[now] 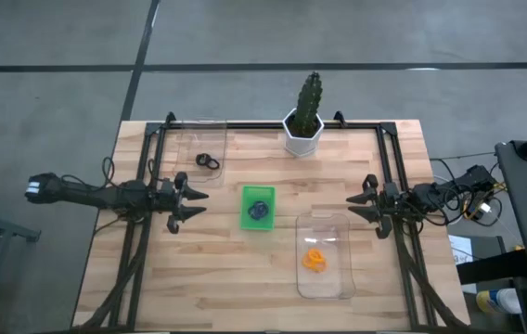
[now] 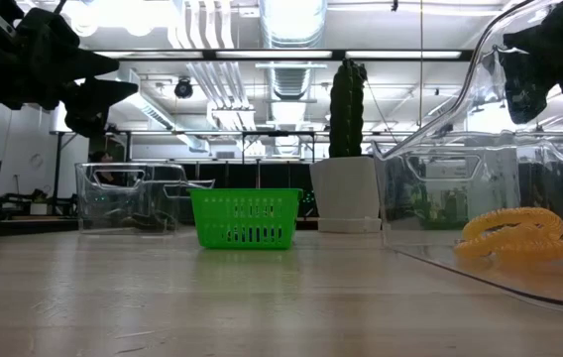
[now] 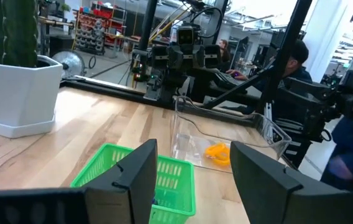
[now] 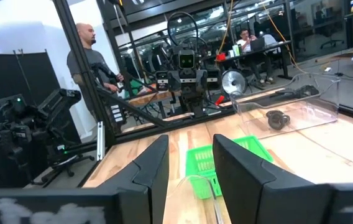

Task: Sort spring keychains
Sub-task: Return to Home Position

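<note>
Two grippers face each other across the table [image 1: 245, 297] in the high view. The left gripper [image 1: 195, 203] hangs left of the green tray [image 1: 246, 223], fingers spread and holding nothing. The right gripper [image 1: 353, 207] hangs right of the tray, fingers likewise apart and empty. The orange spring keychains [image 1: 315, 260] lie bunched in the near clear bin [image 1: 328, 288], near the right gripper, on the side away from the cactus pot [image 1: 302, 137]. The black spring keychain [image 1: 208, 162] lies in the far clear bin [image 1: 189, 139], near the left gripper, on the cactus side. A dark spring keychain [image 1: 259, 211] lies in the tray, between both grippers and apart from each.

Low view: both grippers hang above the tabletop. The orange spring keychains [image 2: 514, 236] rest on the bin floor as ribbed coils, below the right gripper.

Left wrist view: the fingers stand wide apart with nothing between them. The orange spring keychains [image 3: 217, 152] lie ahead, past the tray.

Right wrist view: the finger gap is narrower and also empty. The black spring keychain [image 4: 278, 118], a small coiled loop, lies ahead beyond the tray.
</note>
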Controlling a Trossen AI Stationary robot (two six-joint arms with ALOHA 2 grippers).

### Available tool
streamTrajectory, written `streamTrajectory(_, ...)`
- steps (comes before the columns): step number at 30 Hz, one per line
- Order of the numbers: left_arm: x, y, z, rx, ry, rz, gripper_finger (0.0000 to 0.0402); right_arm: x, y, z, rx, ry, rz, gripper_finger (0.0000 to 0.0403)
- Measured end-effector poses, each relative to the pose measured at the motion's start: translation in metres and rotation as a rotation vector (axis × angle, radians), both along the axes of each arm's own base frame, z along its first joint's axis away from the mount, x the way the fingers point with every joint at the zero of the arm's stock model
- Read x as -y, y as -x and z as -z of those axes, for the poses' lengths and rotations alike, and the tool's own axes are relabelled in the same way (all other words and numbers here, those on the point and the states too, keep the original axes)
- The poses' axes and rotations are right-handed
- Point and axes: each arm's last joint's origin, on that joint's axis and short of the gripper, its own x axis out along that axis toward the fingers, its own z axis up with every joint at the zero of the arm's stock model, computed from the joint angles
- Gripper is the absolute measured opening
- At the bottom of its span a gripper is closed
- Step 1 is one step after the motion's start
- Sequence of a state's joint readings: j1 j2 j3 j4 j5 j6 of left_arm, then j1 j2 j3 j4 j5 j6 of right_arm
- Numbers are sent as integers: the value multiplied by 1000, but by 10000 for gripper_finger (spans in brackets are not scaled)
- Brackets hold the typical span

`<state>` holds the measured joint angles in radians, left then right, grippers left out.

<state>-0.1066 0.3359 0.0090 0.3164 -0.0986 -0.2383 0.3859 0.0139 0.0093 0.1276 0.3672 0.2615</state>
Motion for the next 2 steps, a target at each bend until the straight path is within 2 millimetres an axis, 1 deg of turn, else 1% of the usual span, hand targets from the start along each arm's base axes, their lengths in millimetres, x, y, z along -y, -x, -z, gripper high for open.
streamTrajectory(2,0,0,0,0,0,0,195,0,0,0,0,0,0,124)
